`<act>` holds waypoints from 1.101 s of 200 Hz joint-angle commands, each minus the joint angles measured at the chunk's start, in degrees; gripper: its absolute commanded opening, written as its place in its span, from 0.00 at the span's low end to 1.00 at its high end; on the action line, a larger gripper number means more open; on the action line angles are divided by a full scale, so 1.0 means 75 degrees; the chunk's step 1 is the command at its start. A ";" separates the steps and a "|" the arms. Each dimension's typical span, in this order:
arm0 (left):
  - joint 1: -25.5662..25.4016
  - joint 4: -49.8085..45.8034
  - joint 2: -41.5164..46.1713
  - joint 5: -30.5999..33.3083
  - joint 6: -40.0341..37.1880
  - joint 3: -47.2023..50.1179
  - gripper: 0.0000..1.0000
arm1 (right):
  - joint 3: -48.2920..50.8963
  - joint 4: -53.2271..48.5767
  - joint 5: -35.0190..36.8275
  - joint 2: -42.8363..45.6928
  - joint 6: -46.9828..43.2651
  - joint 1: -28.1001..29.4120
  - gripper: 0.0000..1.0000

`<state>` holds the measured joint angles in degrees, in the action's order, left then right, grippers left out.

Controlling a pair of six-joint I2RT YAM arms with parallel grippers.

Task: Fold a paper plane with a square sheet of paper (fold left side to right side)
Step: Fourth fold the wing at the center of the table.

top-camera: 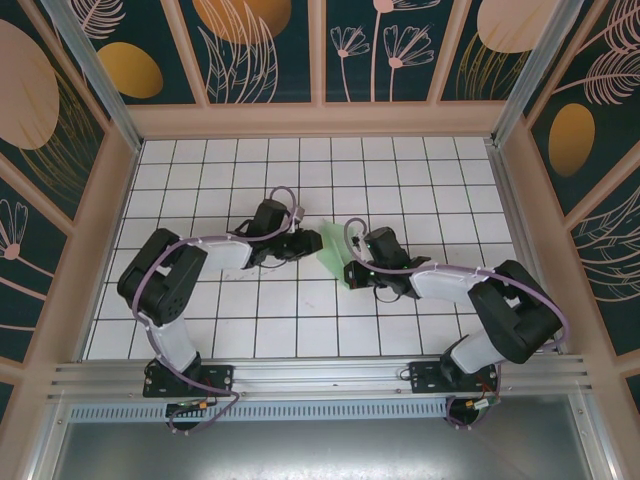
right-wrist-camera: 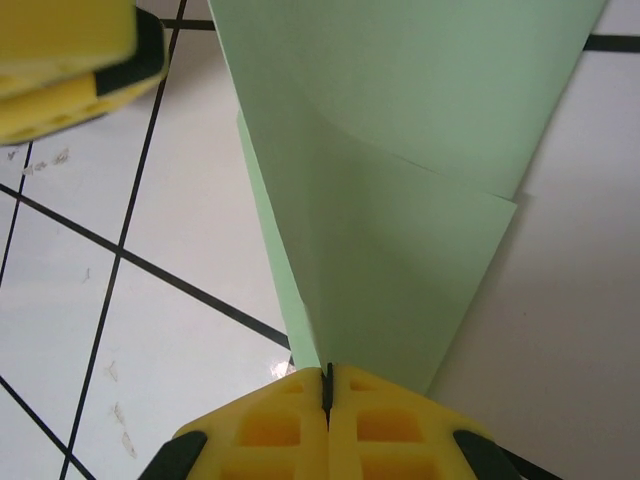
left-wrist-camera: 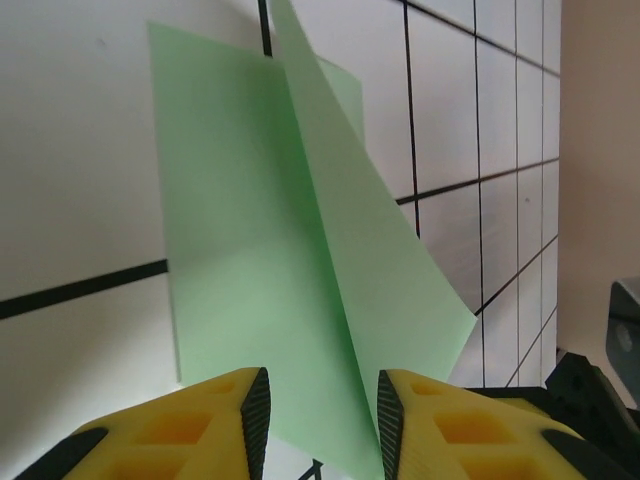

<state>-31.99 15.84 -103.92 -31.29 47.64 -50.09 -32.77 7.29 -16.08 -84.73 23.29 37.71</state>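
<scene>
The square sheet of paper (top-camera: 335,248) is pale green and partly folded, and sits mid-table between the two arms. In the left wrist view the sheet of paper (left-wrist-camera: 250,230) lies flat on the left, with a creased flap standing up on the right. My left gripper (left-wrist-camera: 318,420) is open; the crease runs into the gap and ends against the right pad. From above, the left gripper (top-camera: 305,243) is at the paper's left edge. My right gripper (right-wrist-camera: 327,385) is shut on the near edge of the paper (right-wrist-camera: 400,150); from above, the right gripper (top-camera: 352,268) is at its lower right.
The table (top-camera: 300,320) is white tiles with black grid lines, walled in by patterned panels (top-camera: 260,50). A metal rail (top-camera: 320,375) runs along the near edge. A yellow finger of the left gripper (right-wrist-camera: 60,60) shows at the right wrist view's top left.
</scene>
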 commanded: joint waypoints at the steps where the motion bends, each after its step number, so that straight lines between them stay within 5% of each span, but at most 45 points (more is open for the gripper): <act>1: -0.0139 0.0302 -0.0289 -0.0192 0.0051 -0.0387 0.37 | 0.0275 0.0472 -0.0590 0.0094 0.0208 -0.0127 0.00; 220: -0.0394 -0.0065 -0.1589 -0.0004 0.0129 -0.1115 0.43 | 0.0632 0.0987 -0.1149 -0.0263 0.0340 -0.0435 0.00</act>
<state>-34.52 17.32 -113.91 -32.34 48.71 -57.71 -29.06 12.82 -22.81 -85.56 25.87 34.85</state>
